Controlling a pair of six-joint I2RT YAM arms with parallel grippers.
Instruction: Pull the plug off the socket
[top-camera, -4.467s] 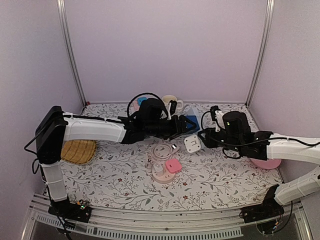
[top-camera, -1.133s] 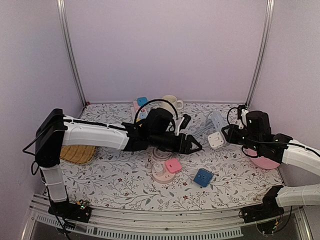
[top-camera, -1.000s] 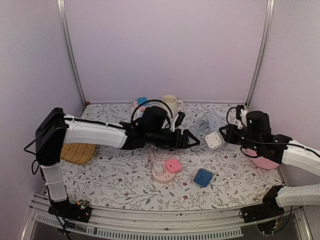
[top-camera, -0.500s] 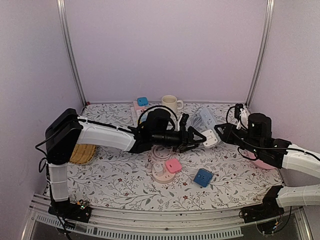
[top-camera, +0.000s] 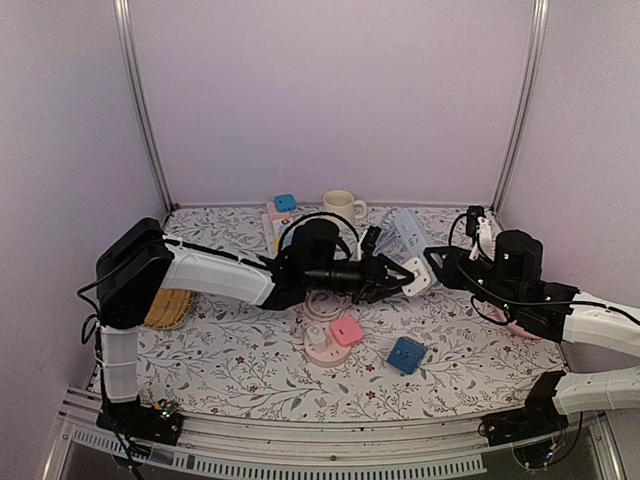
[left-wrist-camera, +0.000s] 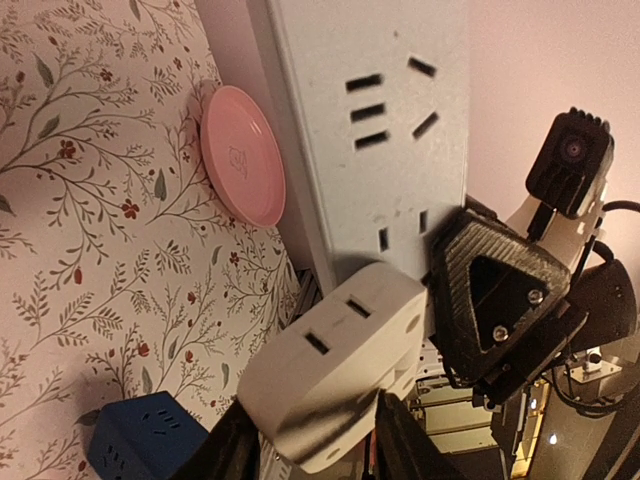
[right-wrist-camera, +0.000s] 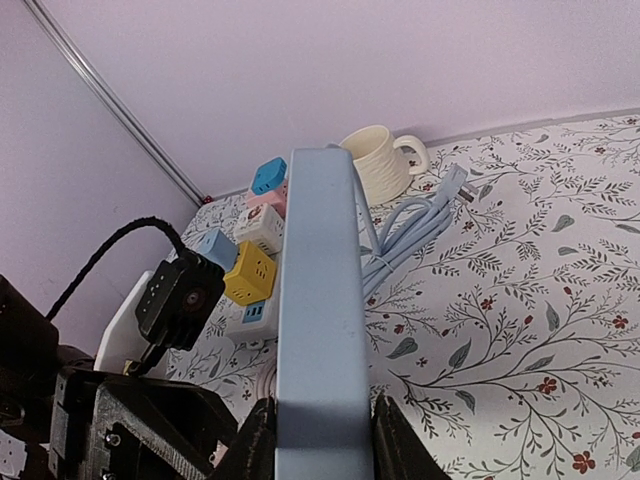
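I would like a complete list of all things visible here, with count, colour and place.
power strip: one, pale blue, lifted, in right pincer
cube plug: one, white, against the strip, in left pincer
round socket: one, pink, table centre, pink cube on it
loose cube: one, blue, near centre front
back cubes: at least five, mixed colours, back left
mug: one, cream, back edge
cable: one, pale blue, beside mug
plate: one, pink, right side
mat: one, yellow, left side
left pincer: one, black, shut on cube plug
right pincer: one, black, shut on power strip
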